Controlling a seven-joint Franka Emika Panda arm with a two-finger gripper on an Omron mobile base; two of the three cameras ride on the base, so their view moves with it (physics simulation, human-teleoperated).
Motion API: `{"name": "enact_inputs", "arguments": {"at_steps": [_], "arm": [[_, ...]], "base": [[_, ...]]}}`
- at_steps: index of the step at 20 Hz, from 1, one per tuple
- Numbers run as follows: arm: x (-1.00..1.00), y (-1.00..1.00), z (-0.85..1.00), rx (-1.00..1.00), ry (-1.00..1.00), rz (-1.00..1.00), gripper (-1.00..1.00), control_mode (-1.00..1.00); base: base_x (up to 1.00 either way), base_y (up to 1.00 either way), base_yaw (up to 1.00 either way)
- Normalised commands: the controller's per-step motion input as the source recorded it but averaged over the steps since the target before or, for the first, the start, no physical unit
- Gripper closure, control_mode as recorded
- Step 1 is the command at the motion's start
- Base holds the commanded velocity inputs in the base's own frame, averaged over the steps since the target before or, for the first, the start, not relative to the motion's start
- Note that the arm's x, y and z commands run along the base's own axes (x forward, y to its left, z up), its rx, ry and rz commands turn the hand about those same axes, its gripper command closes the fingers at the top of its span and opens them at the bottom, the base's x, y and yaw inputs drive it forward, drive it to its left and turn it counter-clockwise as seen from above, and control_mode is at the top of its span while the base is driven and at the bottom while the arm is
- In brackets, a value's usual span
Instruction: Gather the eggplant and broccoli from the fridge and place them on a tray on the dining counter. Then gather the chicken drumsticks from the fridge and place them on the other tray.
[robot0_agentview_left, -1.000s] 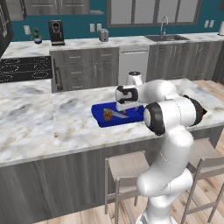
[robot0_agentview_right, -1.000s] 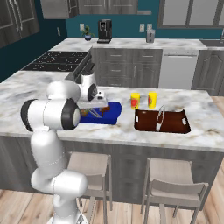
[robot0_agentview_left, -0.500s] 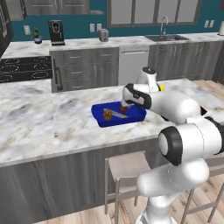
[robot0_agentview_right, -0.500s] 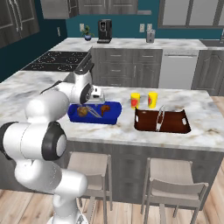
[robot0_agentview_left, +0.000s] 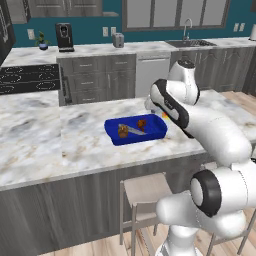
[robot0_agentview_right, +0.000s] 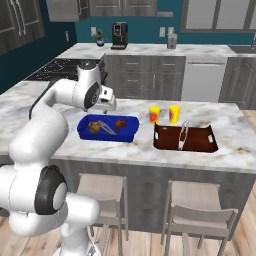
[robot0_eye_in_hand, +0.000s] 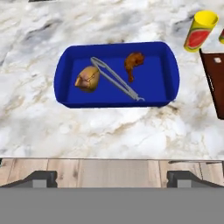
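Blue tray (robot0_eye_in_hand: 173, 78) on the marble dining counter (robot0_eye_in_hand: 109, 131), holding 2 chicken drumsticks: the darker drumstick (robot0_eye_in_hand: 133, 64) lies toward the tray's end nearer the yellow cups, and the paler drumstick (robot0_eye_in_hand: 88, 79) lies toward the opposite end. A pair of metal tongs (robot0_eye_in_hand: 114, 78) rests diagonally on the tray floor between the 2 pieces, just beside each; whether it touches either one cannot be told. In the right base view the same tray (robot0_agentview_right: 84, 129) sits near the counter's front edge, with a brown tray (robot0_agentview_right: 165, 144) beside it, apart from it; a second pair of tongs (robot0_agentview_right: 182, 134) leans inside the brown tray, and no vegetables can be made out in it. 2 yellow cups (robot0_agentview_right: 155, 114) stand upright just behind the brown tray, side by side. The gripper (robot0_eye_in_hand: 112, 179) hangs above the counter's front edge, clear of the blue tray, its 2 finger tips (robot0_eye_in_hand: 41, 178) spread wide apart with nothing between them. In the left base view the white arm (robot0_agentview_left: 200, 120) arches over the counter beside the tray's right end. Bar stools (robot0_agentview_right: 102, 192) stand below the counter overhang; a coffee machine (robot0_agentview_right: 119, 35) and a sink (robot0_agentview_left: 192, 43) occupy the rear counter.
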Motion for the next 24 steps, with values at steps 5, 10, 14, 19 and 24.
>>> {"name": "enact_inputs", "arguments": {"at_steps": [5,10,14,19,24], "arm": [[-1.00,0.00,0.39,0.00,-0.03,-0.11,-1.00,-1.00],[-1.00,0.00,0.30,0.00,-0.02,-0.13,-1.00,-1.00],[-1.00,0.00,0.26,0.00,0.00,-0.15,-1.00,-1.00],[-1.00,0.00,0.10,0.00,-0.02,-0.11,-1.00,-1.00],[-1.00,0.00,0.02,0.00,-0.08,-0.02,-1.00,-1.00]], "base": [[0.00,0.00,0.00],[0.00,0.00,0.00],[0.00,0.00,0.00],[0.00,0.00,0.00],[0.00,0.00,0.00]]}}
